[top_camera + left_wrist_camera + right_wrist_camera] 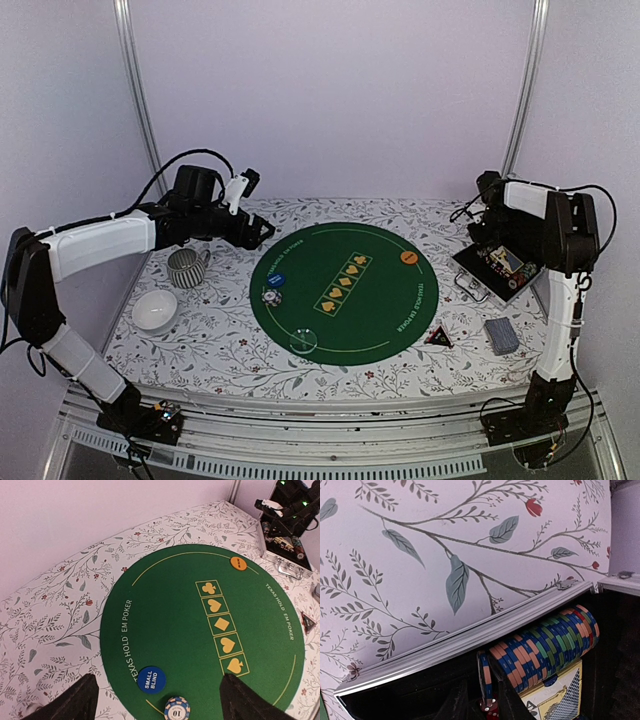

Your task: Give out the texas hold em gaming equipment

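Note:
The round green poker mat [340,315] holds a blue small-blind button [151,679], a blue-and-white chip [177,709] beside it, and an orange button [238,563] at the far side. A grey-blue card deck [501,335] lies right of the mat. My left gripper [160,715] hovers open over the mat's left edge [258,232], empty. My right gripper [481,692] reaches into the open chip case [478,280]. Its jaws stand a little apart around one upright chip [485,672], split off the end of the chip row [545,645]; a thin gap shows on the left side.
A striped mug [187,267] and a white bowl [155,311] stand left of the mat. A black triangular piece [438,337] lies near the deck. The case's metal rim [470,640] runs just ahead of my right fingers; red dice [490,711] and a card box [555,700] lie inside.

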`<move>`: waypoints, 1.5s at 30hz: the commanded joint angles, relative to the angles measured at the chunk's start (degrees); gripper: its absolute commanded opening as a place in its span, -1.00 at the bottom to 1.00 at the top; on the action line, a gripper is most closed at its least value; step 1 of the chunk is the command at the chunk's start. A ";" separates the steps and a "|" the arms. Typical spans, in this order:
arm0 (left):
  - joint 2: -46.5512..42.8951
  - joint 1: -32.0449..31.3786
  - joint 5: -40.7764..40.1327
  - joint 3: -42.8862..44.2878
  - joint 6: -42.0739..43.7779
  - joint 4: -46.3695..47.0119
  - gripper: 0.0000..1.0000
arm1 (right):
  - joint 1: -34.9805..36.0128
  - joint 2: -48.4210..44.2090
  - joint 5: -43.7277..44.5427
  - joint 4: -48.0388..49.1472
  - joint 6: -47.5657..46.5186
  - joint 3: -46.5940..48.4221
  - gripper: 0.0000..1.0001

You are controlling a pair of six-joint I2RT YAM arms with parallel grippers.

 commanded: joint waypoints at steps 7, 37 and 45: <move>-1.55 0.86 1.69 -0.46 0.27 0.90 0.73 | 0.69 -2.37 9.61 2.02 1.64 -0.61 -0.17; -1.61 0.84 2.76 -0.46 0.67 0.66 0.73 | 0.70 3.01 11.11 4.25 0.45 0.99 -0.03; -1.76 0.86 2.77 -0.46 0.80 0.67 0.73 | 2.60 2.27 14.38 5.82 1.57 0.13 -0.35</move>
